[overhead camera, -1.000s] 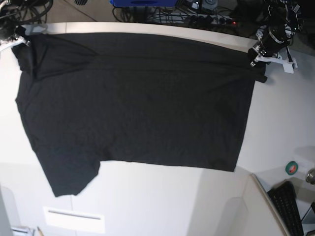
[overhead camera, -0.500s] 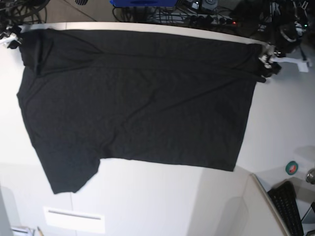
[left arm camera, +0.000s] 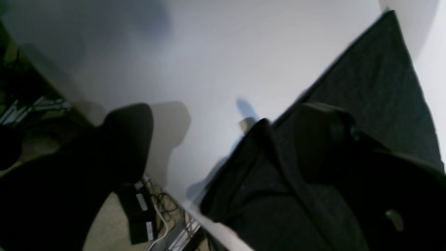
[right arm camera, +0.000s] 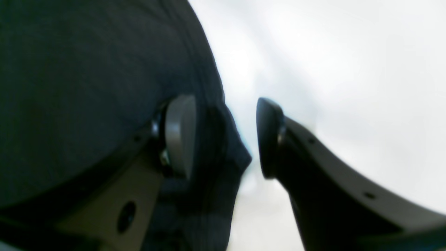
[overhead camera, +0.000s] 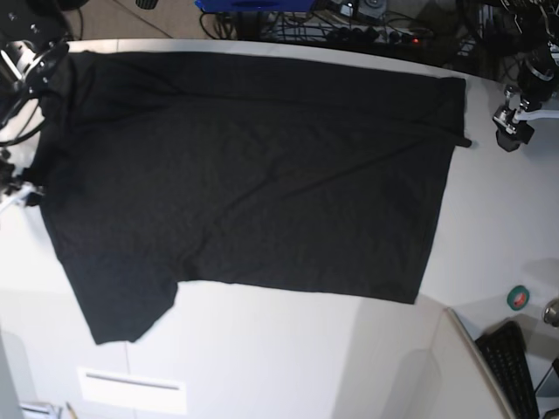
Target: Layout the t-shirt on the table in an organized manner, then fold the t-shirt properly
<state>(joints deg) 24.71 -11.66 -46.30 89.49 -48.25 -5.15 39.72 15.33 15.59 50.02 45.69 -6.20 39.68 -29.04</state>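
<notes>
The black t-shirt [overhead camera: 244,183] lies spread flat on the white table [overhead camera: 288,349], plain side up, no print showing. My left gripper [overhead camera: 509,131] hangs open just right of the shirt's far right corner. In the left wrist view its fingers [left arm camera: 129,139] stand wide apart, one above the bunched shirt corner [left arm camera: 376,104]. My right gripper [overhead camera: 22,188] is at the shirt's left edge. In the right wrist view it [right arm camera: 223,137] is open, and the shirt's edge [right arm camera: 87,69] lies by one pad [right arm camera: 179,136], clear of the other.
A green tape roll [overhead camera: 518,298] and a black keyboard [overhead camera: 511,367] sit at the near right. Cables and a power strip [left arm camera: 139,209] lie beyond the table's far edge. A white label [overhead camera: 131,388] is near the front left.
Both grippers have opened and let go of the shirt's far corners, which now lie flat. The left arm drew away to the right; the right gripper came down along the shirt's left edge.
</notes>
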